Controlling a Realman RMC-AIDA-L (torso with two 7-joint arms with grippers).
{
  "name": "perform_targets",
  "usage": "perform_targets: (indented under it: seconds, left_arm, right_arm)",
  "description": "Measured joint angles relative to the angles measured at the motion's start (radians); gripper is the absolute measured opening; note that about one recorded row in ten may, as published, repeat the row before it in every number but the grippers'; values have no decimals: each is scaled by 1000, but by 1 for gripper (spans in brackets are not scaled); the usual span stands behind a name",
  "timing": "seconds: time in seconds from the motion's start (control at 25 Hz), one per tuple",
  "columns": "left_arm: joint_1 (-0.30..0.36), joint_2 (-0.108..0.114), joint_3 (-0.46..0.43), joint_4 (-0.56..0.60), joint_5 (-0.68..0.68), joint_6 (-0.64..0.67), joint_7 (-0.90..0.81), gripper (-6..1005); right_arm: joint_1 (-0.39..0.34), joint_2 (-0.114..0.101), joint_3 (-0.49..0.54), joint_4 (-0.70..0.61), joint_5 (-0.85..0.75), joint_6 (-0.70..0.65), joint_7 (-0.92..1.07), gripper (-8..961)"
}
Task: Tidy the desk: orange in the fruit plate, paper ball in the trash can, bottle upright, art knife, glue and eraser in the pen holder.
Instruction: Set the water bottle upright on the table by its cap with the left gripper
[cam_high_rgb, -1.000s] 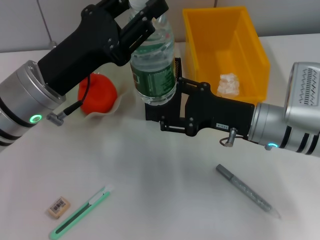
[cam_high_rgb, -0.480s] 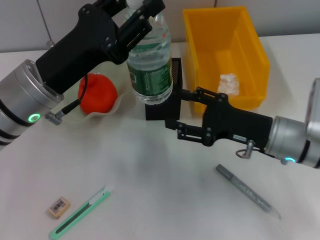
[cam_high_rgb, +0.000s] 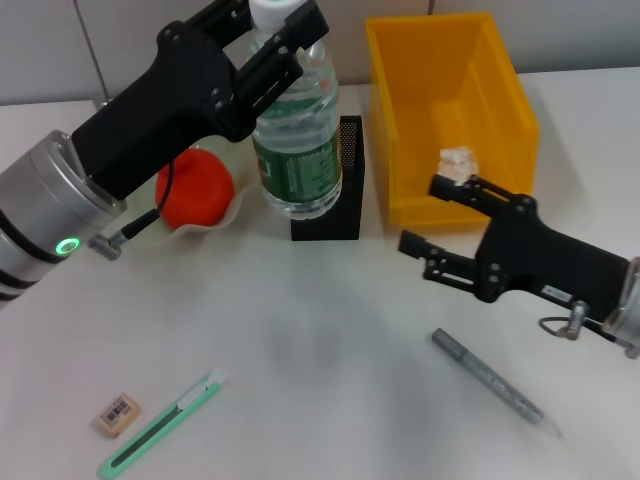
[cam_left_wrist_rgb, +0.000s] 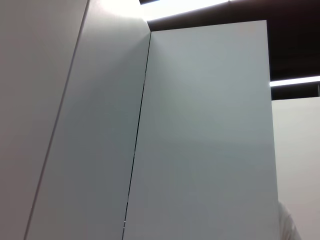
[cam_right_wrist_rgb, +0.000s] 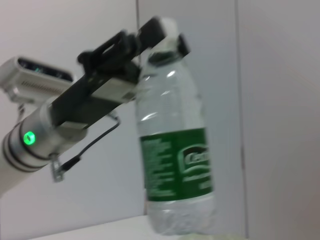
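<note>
The bottle (cam_high_rgb: 297, 135) is held upright at its neck by the closed jaws of the left gripper (cam_high_rgb: 272, 22), just in front of the pen holder (cam_high_rgb: 344, 190) at the far middle of the bench (cam_high_rgb: 320, 340). The right gripper (cam_high_rgb: 425, 215) hangs empty, jaws spread, right of it. The base is best lowered flat onto the bench, clear of the pen holder, before the neck is released.

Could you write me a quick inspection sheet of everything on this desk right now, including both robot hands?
Surface: white table.
Job's things: bottle upright, held by its neck; orange in fruit plate; paper ball in yellow bin; black pen holder; eraser, art knife and grey glue pen lying loose.
Clutter: nothing seen.
Grippers: left gripper shut on bottle top; right gripper open, apart from bottle.
Cables: thin wire by left wrist.
Surroundings: plain wall.
</note>
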Motion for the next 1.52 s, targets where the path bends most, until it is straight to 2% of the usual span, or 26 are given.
perform_targets:
  seconds: [0.36, 0.52, 0.92, 1.24, 1.52]
  left_arm:
    - [46, 0, 3, -3, -3, 1, 23, 502]
    - [69, 0, 1, -9, -3, -4, 43, 504]
    - [74, 4, -16, -77, -4, -5, 104, 508]
    - [92, 4, -20, -82, -4, -7, 120, 511]
    - [97, 1, -45, -151, -28, 1, 152, 513]
  right_arm:
    - [-71, -2, 47, -57, -10, -13, 3, 769]
    - [-80, -2, 47, -77, -11, -13, 24, 769]
    - [-89, -2, 48, -114, -12, -12, 43, 769]
    - [-110, -3, 48, -170, -14, -12, 75, 769]
    - [-133, -3, 48, -230, -25, -12, 110, 769]
